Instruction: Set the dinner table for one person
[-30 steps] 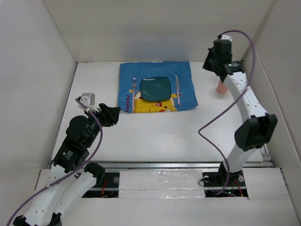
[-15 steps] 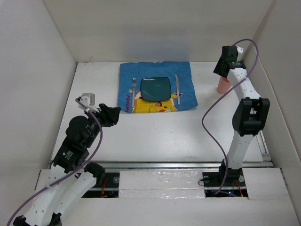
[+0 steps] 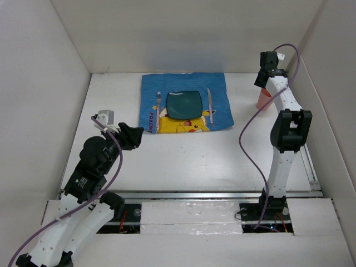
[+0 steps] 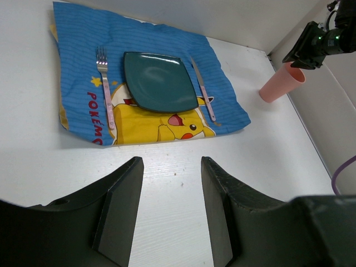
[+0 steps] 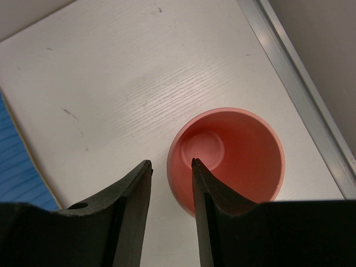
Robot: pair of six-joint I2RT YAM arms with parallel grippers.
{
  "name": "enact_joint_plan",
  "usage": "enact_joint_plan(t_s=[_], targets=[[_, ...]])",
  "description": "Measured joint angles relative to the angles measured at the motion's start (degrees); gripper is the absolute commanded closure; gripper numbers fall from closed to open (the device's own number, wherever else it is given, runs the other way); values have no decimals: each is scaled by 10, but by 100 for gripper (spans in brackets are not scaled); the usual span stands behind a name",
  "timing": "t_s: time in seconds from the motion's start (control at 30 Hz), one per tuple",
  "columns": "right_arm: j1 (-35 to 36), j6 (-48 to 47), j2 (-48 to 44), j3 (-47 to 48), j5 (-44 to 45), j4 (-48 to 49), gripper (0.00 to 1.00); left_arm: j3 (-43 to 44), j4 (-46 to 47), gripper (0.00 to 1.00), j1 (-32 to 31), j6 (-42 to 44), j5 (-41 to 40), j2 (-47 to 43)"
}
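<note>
On the white dinner table (image 3: 183, 156) lies a blue cartoon cloth (image 3: 219, 89) carrying a dark teal square plate (image 3: 184, 104), a fork (image 3: 158, 105) to its left and a knife (image 3: 210, 103) to its right. A pink cup (image 3: 262, 100) stands upright at the far right, off the cloth. My right gripper (image 5: 171, 162) hangs open just above the cup (image 5: 239, 150); one finger is over its inside, the other outside the left rim. Over bare table at the near left, my left gripper (image 4: 171, 164) is open and holds nothing.
A metal rail (image 5: 300, 83) runs along the right table edge just beyond the cup. White panels wall the table on three sides. The cloth's right edge (image 5: 16, 161) lies a short way left of the cup.
The right arm has swung right and drawn upright, bringing its gripper over the pink cup, and its jaws have opened from shut. The left arm has not moved.
</note>
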Motion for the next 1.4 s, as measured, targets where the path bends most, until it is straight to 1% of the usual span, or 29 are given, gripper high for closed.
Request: enact_joint_plan(t_s=[0.1,0.13,0.2,0.23,0.33,0.5,0.57,0.63,0.67,0.73,0.87,0.97,1.23,1.4], targets=[[-2,-5,29,25,8,-7,60,0,0,58,0,0,0,3],[-2,-6,40,36,8,-9,65,0,0,58,0,0,0,4],[-4,-8,61,54,7,-11,86,0,0,58,0,0,0,6],[-6,-8,67,56,5,-12,100,0,0,58,0,0,0,8],[-8,-3,67,56,6,-12,100,0,0,58,0,0,0,12],[3,-6,34,29,6,5,100,0,0,58,0,1,2,22],[19,-16,20,36,5,13,100,0,0,58,0,1,2,26],[33,-22,19,62,5,8,100,0,0,58,0,2,2,30],[58,-31,31,123,0,6,100,0,0,58,0,3,2,33],[86,-41,57,209,-5,10,100,0,0,58,0,4,2,35],[133,-62,107,318,-12,38,100,0,0,58,0,4,1,38],[153,-70,136,330,-14,69,100,0,0,58,1,5,0,41],[176,-95,243,351,-19,134,99,0,1,58,10,7,9,58],[183,-103,279,352,-27,142,99,0,1,58,14,9,11,66]])
